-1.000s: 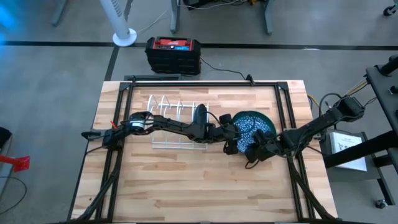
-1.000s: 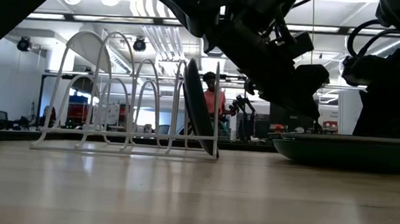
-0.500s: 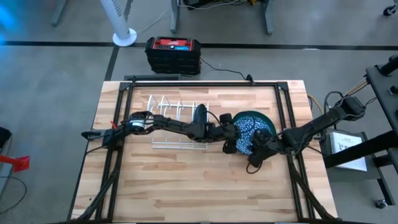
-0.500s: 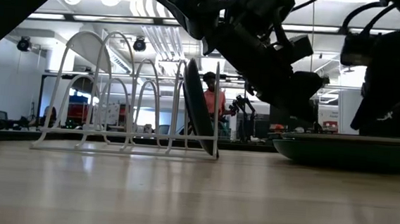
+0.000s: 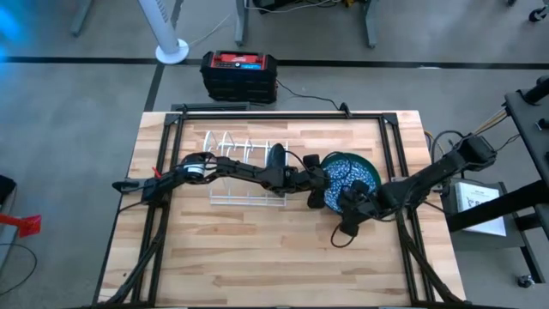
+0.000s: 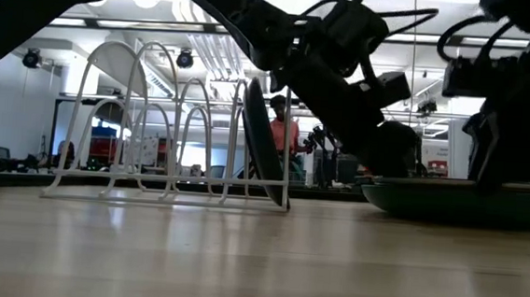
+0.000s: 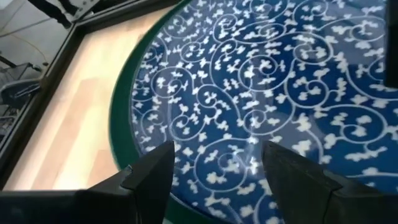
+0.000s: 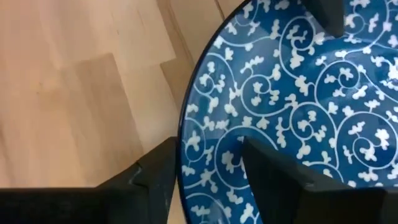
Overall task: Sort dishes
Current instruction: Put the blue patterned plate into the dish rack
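Since half a second ago your right gripper has slid off toward the near rim of the round dark blue plate with white scrollwork; a second ago it sat further in over that plate. The left gripper has barely shifted, only eased slightly down along the plate's left edge. The plates and the white wire rack lie as they did.

Left gripper: fingers spread, one either side of a stretch of the blue plate's rim in the left wrist view, the patterned face directly ahead of them. Whether the pads touch the plate you cannot tell.

Right gripper: fingers apart, straddling the blue plate's edge, one finger over the bare wooden tabletop, the other over the pattern. No firm grip visible.

The blue plate lies flat, face up, between the two grippers, stacked on a plain dark green round plate whose rim shows beyond it on the side away from the left gripper. Being round, it has no long axis; in the low view the stack sits level on the table.

One dark plate stands on edge, leaning, in the rack's end slot, just behind the left arm, edge toward the low camera.

A person stands in the room behind.
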`<state>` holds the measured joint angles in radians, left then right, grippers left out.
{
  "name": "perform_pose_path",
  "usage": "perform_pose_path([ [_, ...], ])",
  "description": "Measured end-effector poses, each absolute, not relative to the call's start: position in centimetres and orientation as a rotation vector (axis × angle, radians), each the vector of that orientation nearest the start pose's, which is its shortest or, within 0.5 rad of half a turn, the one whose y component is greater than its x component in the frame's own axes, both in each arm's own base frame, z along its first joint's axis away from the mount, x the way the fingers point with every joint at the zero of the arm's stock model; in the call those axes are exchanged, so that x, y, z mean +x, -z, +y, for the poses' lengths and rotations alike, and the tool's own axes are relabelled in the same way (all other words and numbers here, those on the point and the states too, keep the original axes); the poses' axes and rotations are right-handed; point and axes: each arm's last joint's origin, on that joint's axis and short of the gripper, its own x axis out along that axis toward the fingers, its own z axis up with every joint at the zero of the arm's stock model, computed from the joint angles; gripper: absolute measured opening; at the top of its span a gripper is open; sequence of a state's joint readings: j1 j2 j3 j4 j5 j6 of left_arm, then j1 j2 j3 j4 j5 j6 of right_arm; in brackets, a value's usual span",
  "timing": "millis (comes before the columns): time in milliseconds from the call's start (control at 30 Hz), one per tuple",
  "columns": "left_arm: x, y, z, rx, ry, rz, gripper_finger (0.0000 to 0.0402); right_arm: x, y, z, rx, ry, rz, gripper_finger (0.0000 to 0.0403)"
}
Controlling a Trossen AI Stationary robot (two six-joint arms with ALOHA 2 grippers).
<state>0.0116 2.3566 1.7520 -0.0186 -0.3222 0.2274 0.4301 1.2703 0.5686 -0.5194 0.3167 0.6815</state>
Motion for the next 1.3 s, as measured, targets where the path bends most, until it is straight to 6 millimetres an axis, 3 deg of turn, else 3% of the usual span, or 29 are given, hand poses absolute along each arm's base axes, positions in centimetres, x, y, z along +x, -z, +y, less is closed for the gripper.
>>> perform_pose_path([
  [167,52.0,-14.3,1.5,0.312,-0.252,0.654,0.0232,19.0,-14.8,7.7,0.146,0.315,1.112,0.0188],
  [300,52.0,-14.3,1.5,0.312,-0.252,0.655,0.0232,18.9,-14.8,7.6,0.160,0.331,1.106,0.0169],
  [767,51.9,-14.3,1.5,0.310,-0.253,0.663,0.0232,18.6,-15.6,7.4,0.193,0.364,1.052,0.0007],
  [1300,52.2,-14.8,2.3,0.309,-0.266,0.651,0.0232,18.2,-15.9,7.0,0.190,0.460,1.060,0.0000],
])
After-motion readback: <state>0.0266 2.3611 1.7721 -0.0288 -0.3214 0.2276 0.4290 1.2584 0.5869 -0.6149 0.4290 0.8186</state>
